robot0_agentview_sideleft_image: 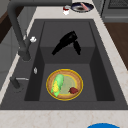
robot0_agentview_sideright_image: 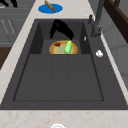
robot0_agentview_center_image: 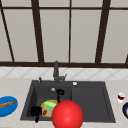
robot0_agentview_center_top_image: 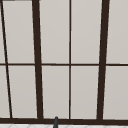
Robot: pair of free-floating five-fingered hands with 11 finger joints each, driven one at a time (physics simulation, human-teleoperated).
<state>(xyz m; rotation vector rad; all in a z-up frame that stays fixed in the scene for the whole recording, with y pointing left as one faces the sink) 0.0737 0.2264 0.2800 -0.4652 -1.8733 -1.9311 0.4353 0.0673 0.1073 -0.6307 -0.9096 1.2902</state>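
counter (robot0_agentview_center_image: 15,85) | blue plate (robot0_agentview_center_image: 7,106) left, cup (robot0_agentview_center_image: 121,97) right | sink (robot0_agentview_sideleft_image: 100,82): yellow plate (robot0_agentview_sideleft_image: 78,82) (food on it)

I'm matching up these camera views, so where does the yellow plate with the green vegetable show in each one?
Front view: round yellow plate in the sink's left basin, beside a red ball.
Left side view: lower centre.
Right side view: upper centre.
Upper view: not in it.
Shared landmark: the dark faucet.

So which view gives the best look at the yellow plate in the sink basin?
The left side view: the yellow plate lies whole and unobstructed there, with a green item and a red piece on it. The right side view shows it farther off, below a black hand. In the front view a red ball covers part of it.
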